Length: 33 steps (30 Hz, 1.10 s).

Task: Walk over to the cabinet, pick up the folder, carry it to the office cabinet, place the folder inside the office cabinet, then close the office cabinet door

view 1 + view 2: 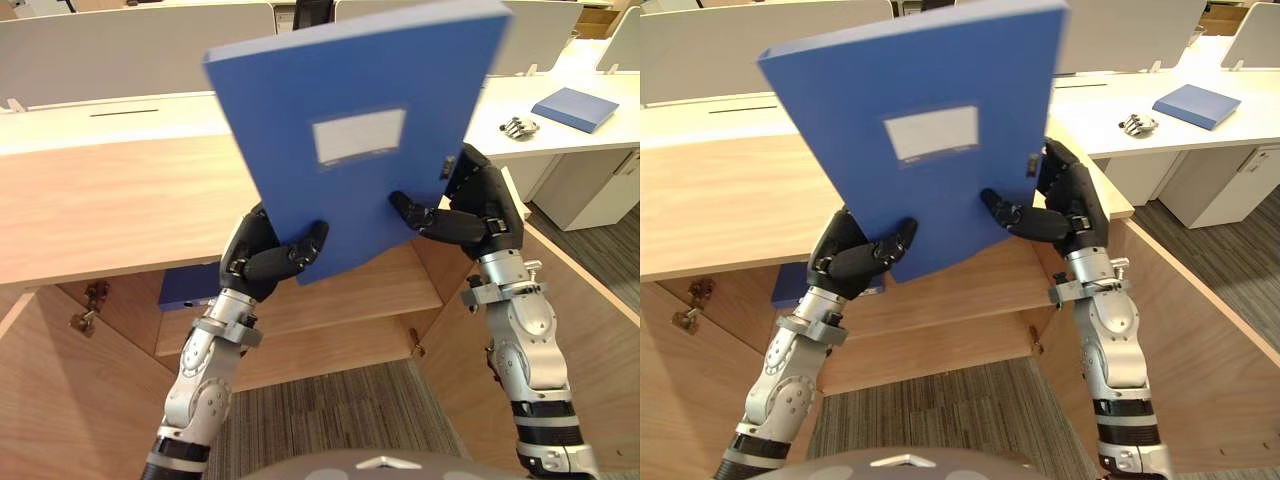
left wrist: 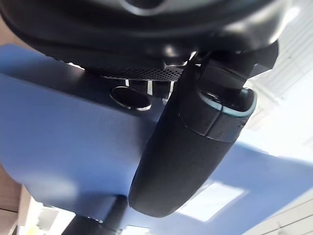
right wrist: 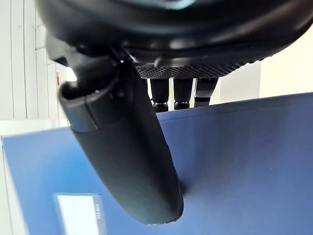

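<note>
- The office cabinet's open left door and right door flank the arms; hold the elbows in
- Left hand and right hand each pinch the folder at its lower edge, thumb in front
- It stands tilted, raised above the desk; I judge it must drop and flatten first
- Then slide it onto the shelf, beside the blue item lying there
</note>
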Tool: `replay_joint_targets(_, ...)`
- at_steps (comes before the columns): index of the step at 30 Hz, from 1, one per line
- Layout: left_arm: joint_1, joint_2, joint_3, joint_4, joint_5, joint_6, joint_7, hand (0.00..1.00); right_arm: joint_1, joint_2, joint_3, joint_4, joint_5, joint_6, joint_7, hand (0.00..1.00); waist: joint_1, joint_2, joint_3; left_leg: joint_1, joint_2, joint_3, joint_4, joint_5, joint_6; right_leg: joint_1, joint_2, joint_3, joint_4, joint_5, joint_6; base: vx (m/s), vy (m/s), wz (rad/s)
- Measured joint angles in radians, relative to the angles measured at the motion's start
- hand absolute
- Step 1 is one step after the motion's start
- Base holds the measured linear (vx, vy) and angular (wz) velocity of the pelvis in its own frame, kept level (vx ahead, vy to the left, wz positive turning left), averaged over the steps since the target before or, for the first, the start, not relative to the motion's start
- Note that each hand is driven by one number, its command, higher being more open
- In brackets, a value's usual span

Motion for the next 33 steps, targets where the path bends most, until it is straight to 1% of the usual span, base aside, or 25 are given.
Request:
replay_joint_targets(2,0.000,-0.009,-0.005,0.013,0.010,0.010,0.020,1.00,-0.018,0.010,0.026,-0.010,-0.003,0.000,-0.002,0.00,0.001,-0.002,0.000,-0.003,0.000,-0.001,0.001,0.001,0.001,0.000,0.000,0.000,-0.004,0.003,0.002,-0.01,-0.011,0.02)
replay_joint_targets(4,0.000,-0.037,0.006,0.013,0.030,0.005,0.034,1.00,-0.020,0.035,0.029,-0.019,-0.035,-0.003,-0.008,0.00,0.003,-0.008,-0.002,-0.005,0.000,-0.008,0.001,0.002,0.001,0.002,-0.001,-0.007,-0.007,0.005,0.002,-0.02,-0.021,0.09)
replay_joint_targets(8,0.000,-0.049,0.029,0.000,0.061,0.003,0.053,1.00,-0.021,0.057,0.044,-0.019,-0.039,-0.003,-0.017,0.00,0.005,-0.009,-0.003,-0.006,-0.001,-0.018,0.001,0.003,0.002,0.008,-0.002,-0.014,-0.007,0.004,0.002,-0.01,-0.016,0.08)
replay_joint_targets(13,0.008,-0.102,0.093,-0.074,0.098,-0.011,0.083,1.00,-0.021,0.093,0.051,-0.030,-0.038,-0.009,-0.033,0.00,0.008,-0.008,-0.003,-0.009,-0.001,-0.031,0.001,0.005,0.002,0.013,-0.003,-0.029,-0.008,0.004,0.002,-0.02,-0.023,0.08)
replay_joint_targets(18,0.047,-0.140,0.141,-0.165,0.116,-0.036,0.084,1.00,-0.021,0.112,0.052,-0.037,-0.038,-0.009,-0.025,0.00,0.010,-0.008,-0.002,-0.012,-0.001,-0.063,-0.009,0.016,0.001,0.027,-0.002,-0.058,-0.016,0.004,0.002,-0.02,-0.031,0.19)
replay_joint_targets(20,0.050,-0.160,0.174,-0.177,0.119,-0.057,0.089,1.00,-0.021,0.112,0.054,-0.037,-0.040,-0.009,-0.016,0.00,0.019,-0.006,-0.002,-0.012,-0.002,-0.079,-0.030,0.034,0.001,0.027,-0.001,-0.073,-0.017,0.003,0.002,-0.04,-0.036,0.20)
replay_joint_targets(23,0.068,-0.167,0.220,-0.207,0.154,-0.067,0.104,1.00,-0.021,0.108,0.057,-0.037,-0.049,-0.008,-0.010,0.00,0.026,-0.005,-0.001,-0.013,-0.002,-0.089,-0.044,0.047,0.000,0.027,0.001,-0.086,-0.019,0.002,0.001,-0.04,-0.035,0.16)
replay_joint_targets(24,0.090,-0.186,0.250,-0.224,0.159,-0.084,0.119,1.00,-0.021,0.107,0.061,-0.037,-0.048,-0.008,-0.009,0.00,0.026,-0.003,0.001,-0.014,-0.002,-0.098,-0.044,0.049,0.000,0.031,0.001,-0.092,-0.019,0.001,0.001,-0.03,-0.027,0.15)
replay_joint_targets(28,0.124,-0.228,0.332,-0.240,0.191,-0.110,0.164,1.00,-0.020,0.116,0.060,-0.037,-0.047,-0.008,-0.013,0.00,0.029,0.000,0.002,-0.015,-0.007,-0.130,-0.045,0.055,-0.003,0.047,-0.004,-0.119,-0.017,-0.015,0.004,-0.03,-0.033,0.25)
replay_joint_targets(29,0.141,-0.248,0.364,-0.241,0.195,-0.122,0.187,1.00,-0.020,0.120,0.058,-0.037,-0.047,-0.008,-0.015,0.00,0.034,0.003,0.004,-0.018,-0.006,-0.138,-0.046,0.058,-0.004,0.048,-0.003,-0.127,-0.017,-0.019,0.003,-0.03,-0.039,0.16)
replay_joint_targets(33,0.195,-0.311,0.440,-0.245,0.194,-0.127,0.233,1.00,-0.013,0.136,0.048,-0.037,-0.046,-0.008,-0.024,0.00,0.044,0.010,0.009,-0.028,-0.004,-0.159,-0.049,0.063,-0.007,0.049,0.000,-0.147,-0.017,-0.023,0.002,-0.02,-0.039,0.17)
